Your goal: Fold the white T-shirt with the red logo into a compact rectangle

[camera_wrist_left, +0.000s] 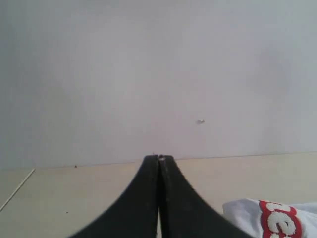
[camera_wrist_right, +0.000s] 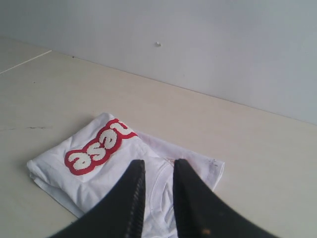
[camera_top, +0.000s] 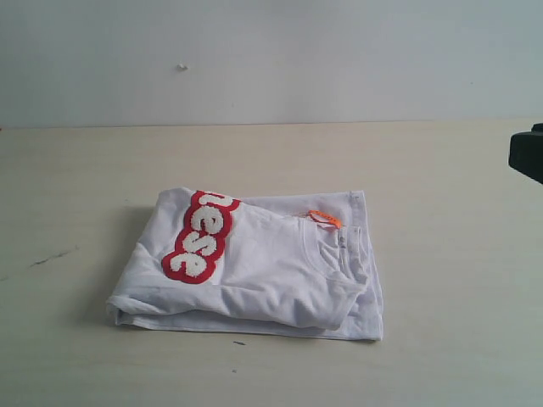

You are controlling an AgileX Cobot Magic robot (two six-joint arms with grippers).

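The white T-shirt lies folded into a rough rectangle in the middle of the table, its orange neck tag showing at the collar. The red logo runs across its upper left part and bends over a fold. My left gripper is shut with nothing in it, off to the side of the white T-shirt, and out of the exterior view. My right gripper is held up away from the white T-shirt, its fingers a little apart and nothing between them. The red logo lies beyond it.
The beige table runs back to a plain grey wall. A black part of the right arm juts in at the right edge. A dark streak marks the table left of the shirt.
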